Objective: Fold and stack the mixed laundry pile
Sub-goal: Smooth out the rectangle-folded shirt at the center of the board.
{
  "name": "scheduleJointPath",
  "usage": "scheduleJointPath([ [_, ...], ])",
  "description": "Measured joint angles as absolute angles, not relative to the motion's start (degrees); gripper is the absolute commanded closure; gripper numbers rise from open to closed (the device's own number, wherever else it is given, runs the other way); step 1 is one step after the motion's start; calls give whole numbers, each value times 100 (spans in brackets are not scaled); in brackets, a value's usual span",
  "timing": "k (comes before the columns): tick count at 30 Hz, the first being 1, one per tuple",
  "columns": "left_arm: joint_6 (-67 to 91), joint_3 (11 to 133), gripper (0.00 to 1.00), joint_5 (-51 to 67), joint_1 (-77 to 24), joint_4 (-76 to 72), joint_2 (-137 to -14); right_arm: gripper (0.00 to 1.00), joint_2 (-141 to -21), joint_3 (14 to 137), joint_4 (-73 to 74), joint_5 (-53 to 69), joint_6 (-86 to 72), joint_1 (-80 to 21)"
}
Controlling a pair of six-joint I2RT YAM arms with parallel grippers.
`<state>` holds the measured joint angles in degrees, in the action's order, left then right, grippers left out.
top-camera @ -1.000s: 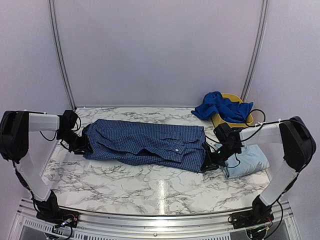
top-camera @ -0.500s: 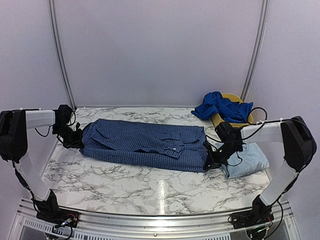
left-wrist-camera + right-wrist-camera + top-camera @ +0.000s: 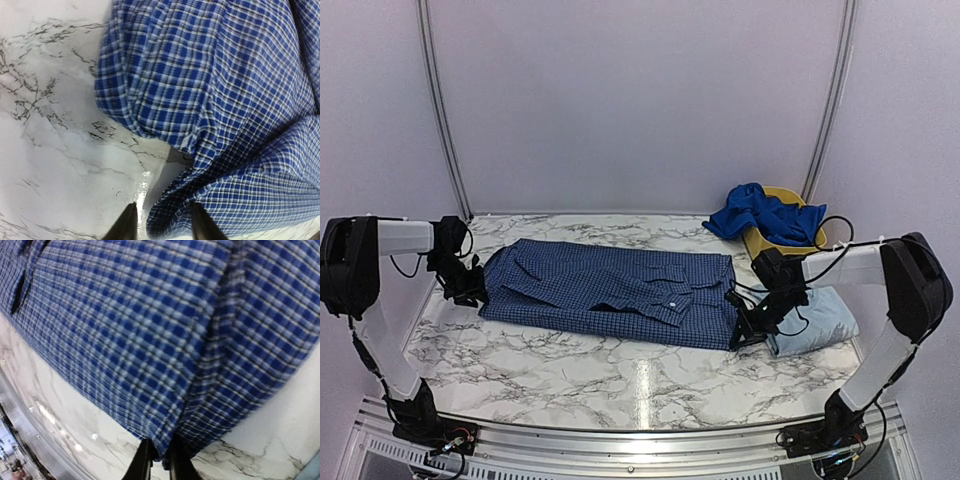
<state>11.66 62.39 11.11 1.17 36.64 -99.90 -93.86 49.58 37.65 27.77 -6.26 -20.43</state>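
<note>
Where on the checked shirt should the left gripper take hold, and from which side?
Take the checked shirt by the bunched, layered edge at its left end, coming in low from the left over the table. That fold lies just ahead of the open left gripper, and the right gripper is opening slightly at the opposite end.

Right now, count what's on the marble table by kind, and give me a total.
Garments: 3 (navy-and-white checked cloth shirt spread flat; pale sky-blue folded cloth garment; crumpled royal-blue cloth piece draped over the basket)
Baskets: 1 (small yellow plastic basket)
Total: 4
</note>
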Motion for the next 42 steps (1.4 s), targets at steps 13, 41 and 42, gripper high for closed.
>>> scheduleJointPath([
  [13,1037,6720,44,1249,-183,3531,-9026,60,-9299,6278,4195,3138,-491,-2027],
  [41,607,7832,38,2206,-1660,2978,-10589,56,-10595,6796,3356,3590,-178,-2582],
  [42,521,8060,38,2237,-1680,2965,-10645,56,-10595,6897,3358,3524,-115,-2495],
])
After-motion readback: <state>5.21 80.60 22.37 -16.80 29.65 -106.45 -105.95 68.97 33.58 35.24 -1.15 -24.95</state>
